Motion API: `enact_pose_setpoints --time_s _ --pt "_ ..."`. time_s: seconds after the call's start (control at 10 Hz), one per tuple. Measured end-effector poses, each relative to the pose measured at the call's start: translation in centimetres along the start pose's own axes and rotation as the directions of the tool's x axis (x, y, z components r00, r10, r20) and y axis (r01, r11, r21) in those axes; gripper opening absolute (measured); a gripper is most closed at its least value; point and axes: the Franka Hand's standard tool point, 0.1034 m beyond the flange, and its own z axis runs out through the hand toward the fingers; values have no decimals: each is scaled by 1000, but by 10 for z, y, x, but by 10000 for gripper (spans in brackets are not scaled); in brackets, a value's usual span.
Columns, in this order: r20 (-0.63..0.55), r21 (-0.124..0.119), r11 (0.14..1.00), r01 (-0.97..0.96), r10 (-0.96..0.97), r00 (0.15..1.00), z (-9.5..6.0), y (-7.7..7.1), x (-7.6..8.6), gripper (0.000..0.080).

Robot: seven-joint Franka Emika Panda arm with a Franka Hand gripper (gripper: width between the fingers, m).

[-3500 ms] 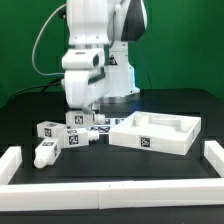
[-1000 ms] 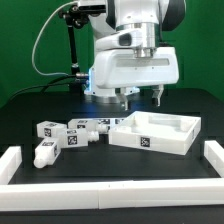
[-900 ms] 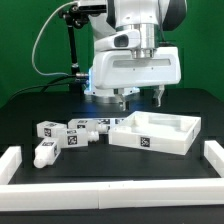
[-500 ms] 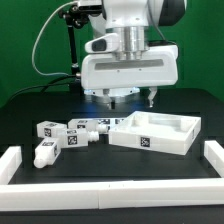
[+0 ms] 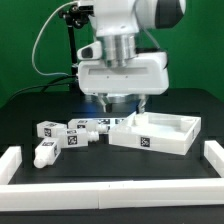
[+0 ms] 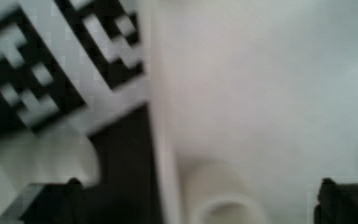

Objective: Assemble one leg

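Note:
Several legs lie on the black table at the exterior view's left. They are small white tagged posts: a row of three (image 5: 47, 130), (image 5: 73, 129), (image 5: 95, 126) and one nearer the front (image 5: 44, 154). My gripper (image 5: 124, 103) hangs open and empty above the table, behind the near-left corner of the white tray-shaped part (image 5: 157, 143) and to the right of the legs. In the wrist view the gripper (image 6: 202, 198) shows only as two dark fingertips (image 6: 59, 198) set wide apart. Between them is a blurred white surface with a round hole (image 6: 220, 208), beside large black-and-white tags (image 6: 51, 60).
White rails border the table at the exterior view's left (image 5: 10, 165), right (image 5: 213, 157) and front (image 5: 110, 197). The arm's base and cables stand at the back (image 5: 70, 50).
The gripper left the legs and swung to the exterior view's right, over the tray-shaped part. In the last second it has shifted back left and turned. The rear leg has been set down on the table; the other legs have not moved.

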Motion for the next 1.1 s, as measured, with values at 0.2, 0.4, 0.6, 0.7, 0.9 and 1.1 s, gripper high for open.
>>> enact_pose_setpoints --time_s 0.2,0.4,0.6,0.7,0.9,1.1 --pt "20 3 996 -92 92 996 8 9 -2 649" --pt "13 1 996 -92 92 996 10 11 -3 649" --pt "3 -16 996 -85 85 996 24 13 -13 649" --pt "-8 -15 997 -72 72 997 25 5 -17 649" --pt "-18 -19 998 -53 53 998 26 3 -19 645" --pt "-18 -19 998 -53 53 998 26 3 -19 488"
